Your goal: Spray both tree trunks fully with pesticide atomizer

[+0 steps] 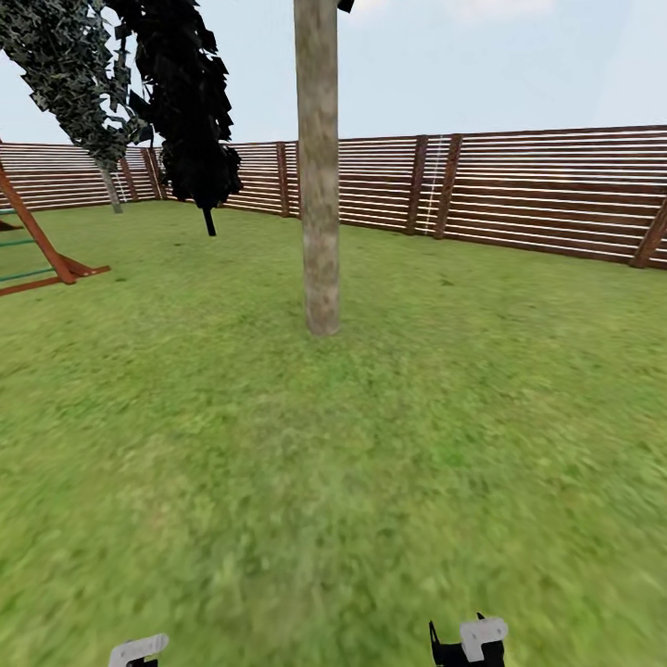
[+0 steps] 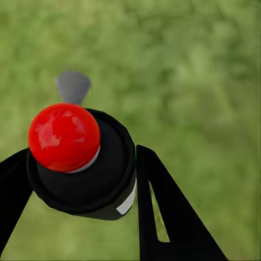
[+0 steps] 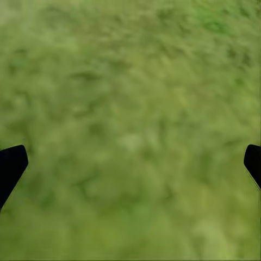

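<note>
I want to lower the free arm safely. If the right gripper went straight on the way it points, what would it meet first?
Probably the grass lawn: the right wrist view looks between the spread fingertips of the right gripper onto bare grass with nothing between. How far off is unclear.

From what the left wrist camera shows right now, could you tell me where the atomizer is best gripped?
Keep to the black round body, as the left gripper does now: one finger on each side, below the red ball top. The body's curved wall sits between the pads, while the grey nozzle points away and stays free.
</note>
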You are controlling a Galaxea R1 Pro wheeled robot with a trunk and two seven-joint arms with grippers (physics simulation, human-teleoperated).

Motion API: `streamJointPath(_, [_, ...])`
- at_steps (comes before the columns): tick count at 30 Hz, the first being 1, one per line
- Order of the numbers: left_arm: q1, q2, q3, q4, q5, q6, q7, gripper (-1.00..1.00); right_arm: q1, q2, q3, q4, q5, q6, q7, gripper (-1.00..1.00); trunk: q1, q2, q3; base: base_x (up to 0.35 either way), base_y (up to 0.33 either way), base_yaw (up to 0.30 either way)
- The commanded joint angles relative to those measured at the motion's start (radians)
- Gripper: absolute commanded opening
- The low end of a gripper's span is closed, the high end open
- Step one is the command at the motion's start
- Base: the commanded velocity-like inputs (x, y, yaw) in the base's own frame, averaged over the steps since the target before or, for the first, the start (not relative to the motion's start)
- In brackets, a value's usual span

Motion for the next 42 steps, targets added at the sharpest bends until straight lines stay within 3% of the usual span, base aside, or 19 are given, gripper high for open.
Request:
streamJointPath(1, [-0.001,0.000,0.001,0.001,0.005,-0.003,-0.004,-1.00,0.000,0.000,0.008,0.000,0.004,0.000,-0.010,1.00,0.000,0.000,-0.001,0.337,0.000,0.000])
streamJointPath(42, [-0.001,0.000,0.001,0.001,0.005,-0.003,-0.004,-1.00,0.000,-0.005,0.008,0.002,0.004,-0.001,-0.010,1.00,0.000,0.000,-0.001,0.337,0.000,0.020])
